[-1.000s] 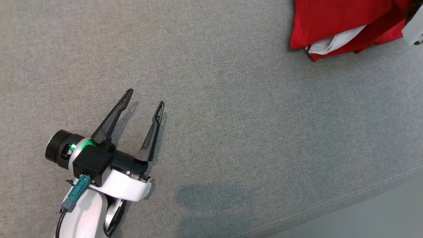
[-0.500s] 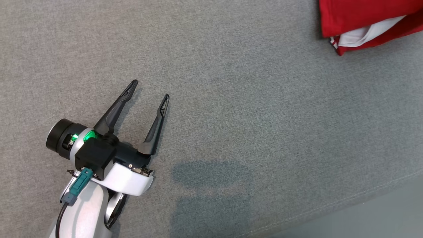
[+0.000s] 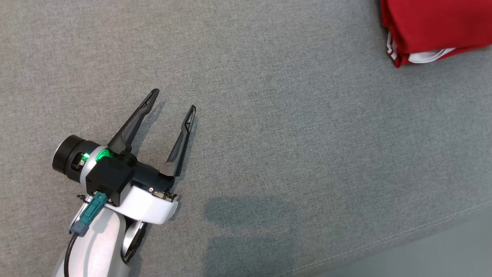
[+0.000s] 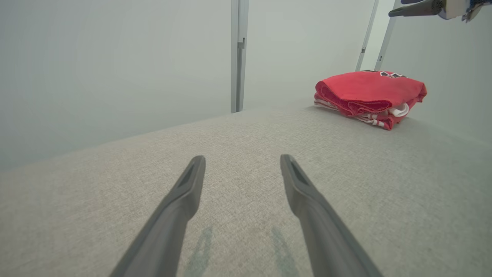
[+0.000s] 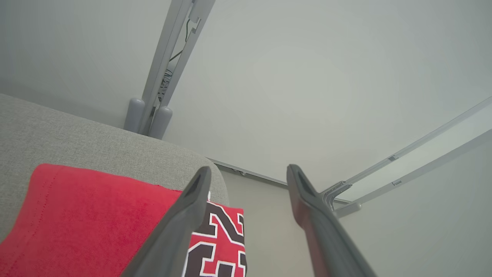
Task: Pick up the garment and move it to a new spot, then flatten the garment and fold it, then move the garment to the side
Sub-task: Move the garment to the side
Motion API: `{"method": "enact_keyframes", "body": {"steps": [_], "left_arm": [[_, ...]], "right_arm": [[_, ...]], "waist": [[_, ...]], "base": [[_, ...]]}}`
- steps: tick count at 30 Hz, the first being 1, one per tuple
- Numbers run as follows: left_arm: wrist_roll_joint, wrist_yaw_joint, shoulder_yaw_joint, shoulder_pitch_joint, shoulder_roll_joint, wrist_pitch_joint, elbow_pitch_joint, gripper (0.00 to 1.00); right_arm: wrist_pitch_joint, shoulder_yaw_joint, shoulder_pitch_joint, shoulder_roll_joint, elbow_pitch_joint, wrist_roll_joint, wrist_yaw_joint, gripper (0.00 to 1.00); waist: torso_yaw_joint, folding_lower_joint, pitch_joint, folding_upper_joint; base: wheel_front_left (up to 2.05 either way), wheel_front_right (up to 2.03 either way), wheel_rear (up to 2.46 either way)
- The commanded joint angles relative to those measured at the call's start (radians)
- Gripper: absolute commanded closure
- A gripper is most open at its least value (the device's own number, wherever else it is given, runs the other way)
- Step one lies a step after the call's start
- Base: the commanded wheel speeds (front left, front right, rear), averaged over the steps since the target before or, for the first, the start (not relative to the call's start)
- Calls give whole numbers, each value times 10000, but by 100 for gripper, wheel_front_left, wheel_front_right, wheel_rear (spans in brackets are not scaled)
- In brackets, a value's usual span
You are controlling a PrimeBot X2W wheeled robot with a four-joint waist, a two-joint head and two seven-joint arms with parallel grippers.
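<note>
The garment (image 3: 434, 27) is one red jersey with white trim and black-and-white numerals, folded into a compact stack of several layers. It lies at the far right corner of the grey cushion (image 3: 269, 134), close to the cushion's rounded edge. I judge it light, soft and limp, not slippery and not fragile. Lifted by a single layer it would sag and spill open. If I had to take it again, I would bite through the whole stack at the thick rolled fold on its left side, where the layers bunch together, or take two opposite ends with one gripper each. My right gripper (image 5: 249, 170) hangs above the garment's right end with its two fingers spread and nothing between them. Seen from my left wrist it sits well above the cloth, so I judge the stack released and lying free. My left gripper (image 3: 173, 100) rests low over the bare cushion at the near left, well apart from the garment. Its jaws are spread wide too and hold nothing. Counting up: one garment, one cushion, two grippers, both empty. With the jersey folded and off to the side, the job looks about finished.
</note>
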Motion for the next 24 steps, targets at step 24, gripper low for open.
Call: {"method": "enact_keyframes", "body": {"steps": [24], "left_arm": [[-984, 342, 1810, 719, -1180, -46, -94, 0]], "right_arm": [[-133, -5548, 5547, 2618, -5523, -2216, -4, 0]], "waist": [[1056, 0, -2046, 0]], "base": [[0, 0, 0]]}}
